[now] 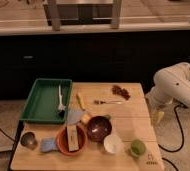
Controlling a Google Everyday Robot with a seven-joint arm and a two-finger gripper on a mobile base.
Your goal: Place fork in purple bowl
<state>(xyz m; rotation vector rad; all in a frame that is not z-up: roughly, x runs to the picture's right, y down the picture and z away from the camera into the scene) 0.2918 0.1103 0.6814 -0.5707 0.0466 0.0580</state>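
Along the near edge of the wooden tabletop (133, 117) stand a small metal cup (28, 140) at the left, a pale blue cloth (48, 145), and an orange bowl (63, 145) with a tan box-like item (72, 137) lying in it. Further right on the same edge are a small white cup (113, 144) and a round green object (137, 147).

Just behind, between the orange bowl and the white cup, sits the purple bowl (99, 128), upright, with its glossy inside showing.

At about the same depth, the gripper (158, 117) hangs just off the right edge of the tabletop, pointing down. It holds nothing that can be seen, and whether its jaws are parted or closed cannot be told.

Further back, the fork (108, 102) lies flat on the bare wood, well apart from the gripper and behind the purple bowl without touching it. A yellow stick-like item (80, 101) lies to its left.

A brown cluster (120, 91) rests near the far edge.

A green tray (38, 107) fills the far left corner, with a white utensil (61, 100) inside it. The white arm (175, 85) curves up at the right.
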